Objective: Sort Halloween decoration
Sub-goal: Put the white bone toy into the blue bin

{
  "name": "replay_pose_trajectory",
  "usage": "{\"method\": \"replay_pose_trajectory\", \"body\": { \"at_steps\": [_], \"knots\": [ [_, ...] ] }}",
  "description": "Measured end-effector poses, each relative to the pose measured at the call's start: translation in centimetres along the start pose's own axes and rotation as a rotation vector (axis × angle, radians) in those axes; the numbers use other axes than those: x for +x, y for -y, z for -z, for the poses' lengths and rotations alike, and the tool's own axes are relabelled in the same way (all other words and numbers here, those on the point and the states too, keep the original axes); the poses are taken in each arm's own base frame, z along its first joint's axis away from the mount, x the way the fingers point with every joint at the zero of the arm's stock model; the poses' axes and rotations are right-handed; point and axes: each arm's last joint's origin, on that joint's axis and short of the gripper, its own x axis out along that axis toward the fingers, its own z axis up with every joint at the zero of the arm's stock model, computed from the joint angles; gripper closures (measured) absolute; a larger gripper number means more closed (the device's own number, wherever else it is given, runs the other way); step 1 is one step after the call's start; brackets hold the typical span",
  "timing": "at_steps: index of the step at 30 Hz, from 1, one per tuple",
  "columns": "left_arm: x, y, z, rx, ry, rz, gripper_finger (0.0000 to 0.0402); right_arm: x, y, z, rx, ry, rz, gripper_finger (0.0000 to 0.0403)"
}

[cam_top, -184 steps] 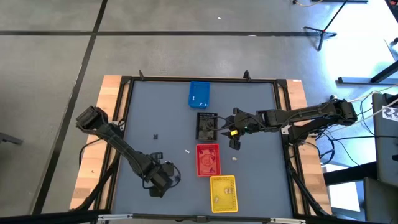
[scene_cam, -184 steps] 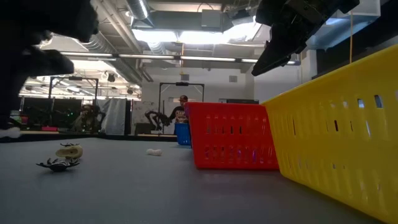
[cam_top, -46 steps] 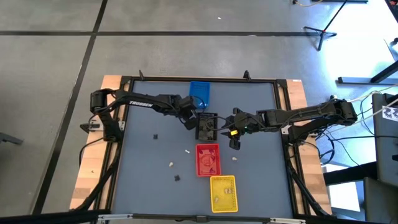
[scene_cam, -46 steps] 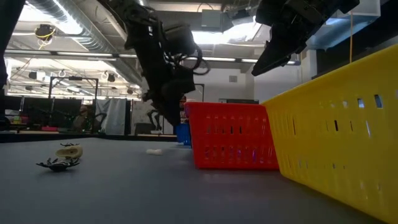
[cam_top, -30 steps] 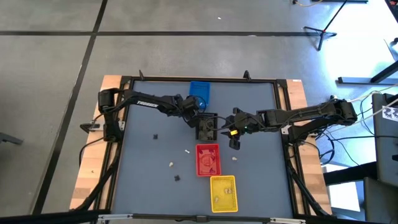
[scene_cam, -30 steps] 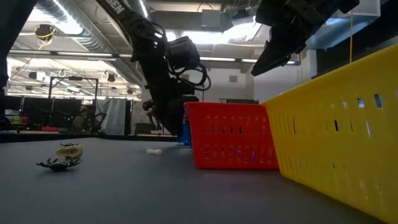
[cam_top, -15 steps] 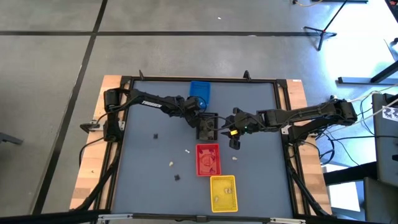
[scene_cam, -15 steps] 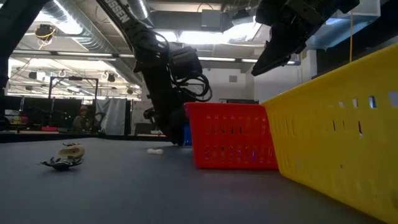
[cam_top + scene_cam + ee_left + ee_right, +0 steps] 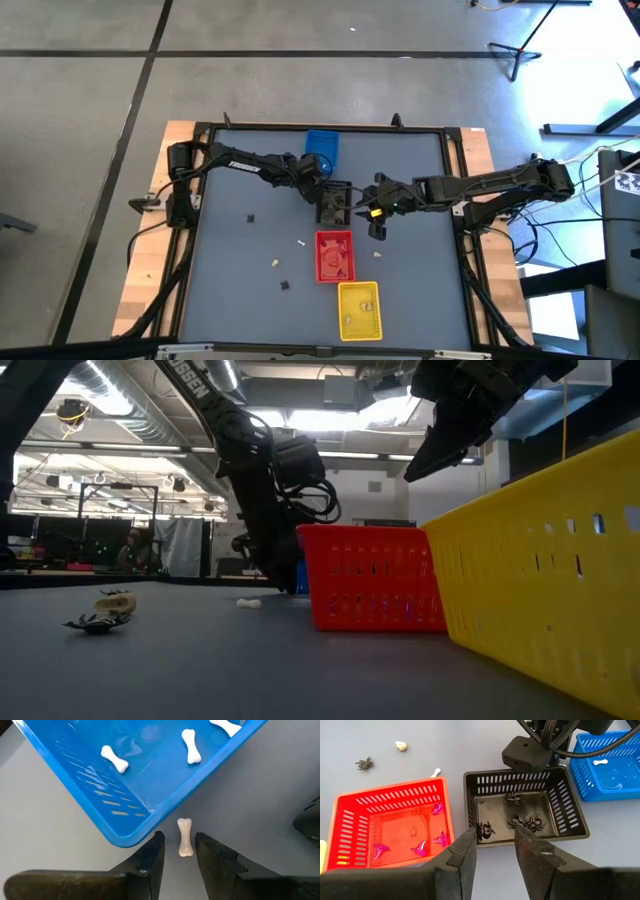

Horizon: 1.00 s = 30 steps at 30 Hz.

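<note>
A cream bone (image 9: 185, 837) lies on the grey table just outside a corner of the blue tray (image 9: 150, 770), which holds white bones. My left gripper (image 9: 179, 837) stands low over it, open, one finger on each side, with a gap showing on both sides. In the high view it is between the blue tray (image 9: 320, 150) and the black tray (image 9: 333, 203). My right gripper (image 9: 495, 837) hangs open and empty, high above the black tray's (image 9: 520, 810) right side, where several black spiders lie.
The red tray (image 9: 335, 257) with purple pieces and the yellow tray (image 9: 359, 310) stand toward the near edge. Loose pieces lie on the table: white ones (image 9: 300, 242) (image 9: 275, 263) (image 9: 378, 255) and dark ones (image 9: 250, 219) (image 9: 283, 285).
My left gripper has gone far toward the table's far edge and a little down, close to the blue tray's near corner, and has then kept still.
</note>
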Motion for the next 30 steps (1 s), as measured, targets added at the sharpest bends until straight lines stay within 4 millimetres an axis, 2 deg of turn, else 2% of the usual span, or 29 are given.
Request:
{"method": "replay_pose_trajectory", "body": {
  "at_steps": [5,26,30],
  "knots": [
    [0.14,-0.39,-0.07,-0.008,-0.009,-0.003,0.0298,0.0,0.01,0.0,0.0,0.0,0.0,0.0269],
    [0.2,-0.62,0.0,-0.005,-0.033,0.009,0.0395,0.0,0.01,0.01,0.0,-0.001,0.0,0.0269],
    [0.2,-0.63,-0.01,-0.005,-0.033,0.009,0.0399,0.0,0.0,0.02,0.0,-0.002,0.0,0.0269]
  ]
}}
